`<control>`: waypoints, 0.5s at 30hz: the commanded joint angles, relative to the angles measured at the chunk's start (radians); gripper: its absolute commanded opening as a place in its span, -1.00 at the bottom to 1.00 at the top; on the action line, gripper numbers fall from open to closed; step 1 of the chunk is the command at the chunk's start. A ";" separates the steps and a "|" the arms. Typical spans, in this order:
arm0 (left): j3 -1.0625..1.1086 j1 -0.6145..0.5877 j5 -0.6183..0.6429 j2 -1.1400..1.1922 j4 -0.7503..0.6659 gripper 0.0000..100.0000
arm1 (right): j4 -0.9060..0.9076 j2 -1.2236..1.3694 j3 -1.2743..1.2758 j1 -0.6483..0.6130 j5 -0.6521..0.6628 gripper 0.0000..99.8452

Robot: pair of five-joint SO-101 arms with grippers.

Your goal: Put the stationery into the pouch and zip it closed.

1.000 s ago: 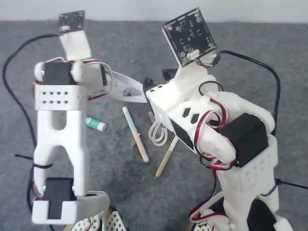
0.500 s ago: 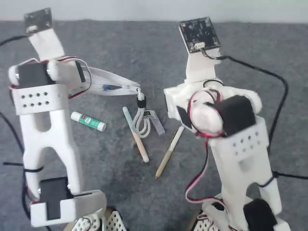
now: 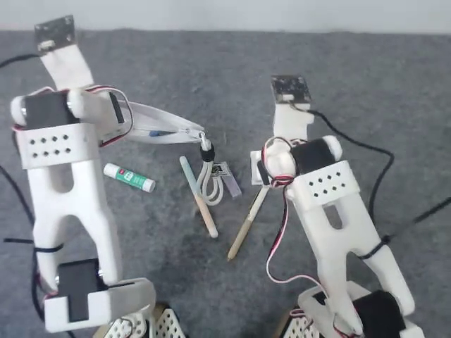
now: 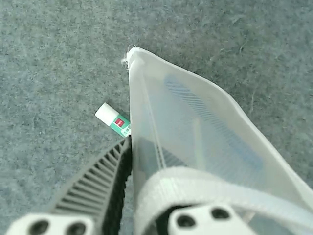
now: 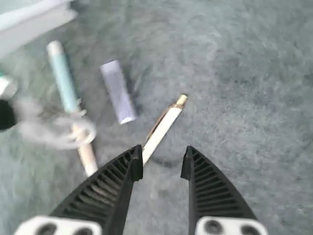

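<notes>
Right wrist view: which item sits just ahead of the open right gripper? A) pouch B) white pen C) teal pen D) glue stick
B: the white pen ends right at the gap of the right gripper; the teal pen lies farther off, and the glue stick is over by the other arm.

in the high view the pouch [image 3: 165, 127] has its held end hidden behind the left arm [image 3: 67, 141], and a blue thing [image 3: 161, 131] inside it is too small to tell. the right arm [image 3: 320, 183] covers the upper end of the cream pen [image 3: 246, 224]. in the left wrist view the pouch runs off the picture's edge, its contents are dim shapes through the mesh, and the glue stick [image 4: 113, 120] is partly hidden behind the pouch's edge. in the right wrist view the white cord loop [image 5: 49, 131] is smeared, and the pen's near end sits behind a finger of the right gripper [image 5: 163, 154].
</notes>
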 commanded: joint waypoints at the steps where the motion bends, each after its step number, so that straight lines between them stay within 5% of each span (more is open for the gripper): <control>1: -0.042 0.000 0.014 -0.005 0.008 -0.98 | -0.139 -0.039 0.080 0.015 -0.052 -0.76; 6: -0.015 0.012 0.014 -0.005 0.002 -0.98 | -0.305 -0.007 0.178 0.012 -0.081 -0.76; 15: 0.033 0.015 0.032 -0.005 -0.028 -0.98 | -0.318 0.265 0.063 0.015 -0.143 -0.75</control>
